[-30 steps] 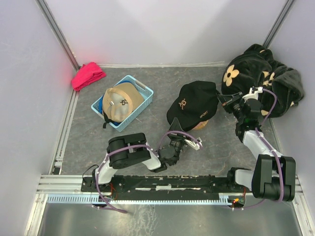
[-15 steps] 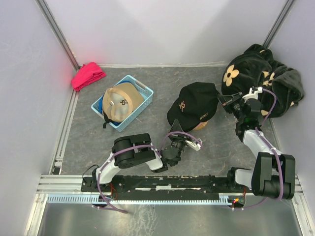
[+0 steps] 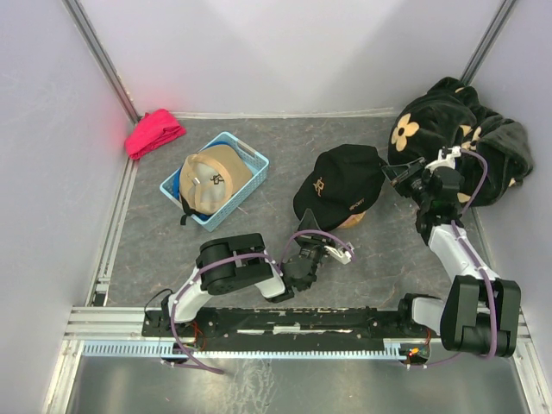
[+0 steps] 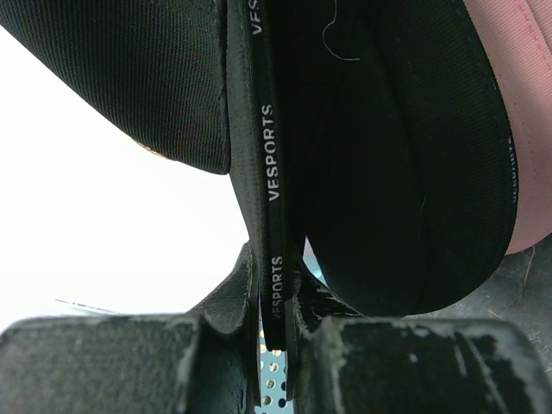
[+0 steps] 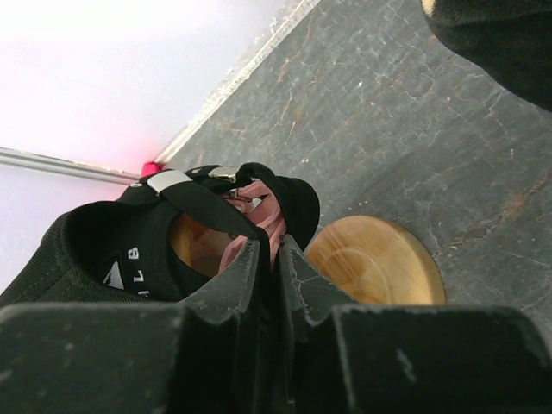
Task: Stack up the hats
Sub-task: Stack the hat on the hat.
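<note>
Though near black cap, basket apart.

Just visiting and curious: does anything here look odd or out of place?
Two things are not hats: a black plush fabric with beige flowers heaped in the far right corner, and a red-pink cloth bundle in the far left corner. The black cap is pinched at both ends, by the left gripper and right gripper.

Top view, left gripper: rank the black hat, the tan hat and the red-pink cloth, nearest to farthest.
1. black hat: directly ahead, its brim pinched in the left gripper.
2. tan hat: off to the left, in the blue basket.
3. red-pink cloth: far left corner.
</note>
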`<state>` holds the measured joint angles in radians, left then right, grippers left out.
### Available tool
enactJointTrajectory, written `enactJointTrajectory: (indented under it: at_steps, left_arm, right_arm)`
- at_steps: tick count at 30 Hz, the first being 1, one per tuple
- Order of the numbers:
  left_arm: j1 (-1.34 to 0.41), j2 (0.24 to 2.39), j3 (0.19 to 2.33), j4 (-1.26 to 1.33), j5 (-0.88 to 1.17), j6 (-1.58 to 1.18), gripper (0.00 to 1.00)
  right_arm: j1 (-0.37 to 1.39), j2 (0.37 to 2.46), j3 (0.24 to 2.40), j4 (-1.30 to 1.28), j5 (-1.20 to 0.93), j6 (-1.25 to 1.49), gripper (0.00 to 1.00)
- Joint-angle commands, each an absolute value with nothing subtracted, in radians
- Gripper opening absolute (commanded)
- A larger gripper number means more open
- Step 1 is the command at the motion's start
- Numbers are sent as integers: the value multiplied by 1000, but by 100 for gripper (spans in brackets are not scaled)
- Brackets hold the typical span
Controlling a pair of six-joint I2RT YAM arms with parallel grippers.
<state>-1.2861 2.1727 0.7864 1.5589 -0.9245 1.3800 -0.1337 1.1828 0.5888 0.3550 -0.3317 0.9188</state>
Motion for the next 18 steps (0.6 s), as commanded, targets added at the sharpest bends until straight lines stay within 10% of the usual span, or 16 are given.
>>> enactJointTrajectory:
  at_steps: [1,18]
  left_arm:
    - [-1280,2228,727,1732,-1033,1336,3]
    - [-1274,2199,716,1732,-949,1415,3]
  right_arm:
    - [-170,1195,654,215,-131,831,22]
    - [-73,1233,891,80,-58,678,40]
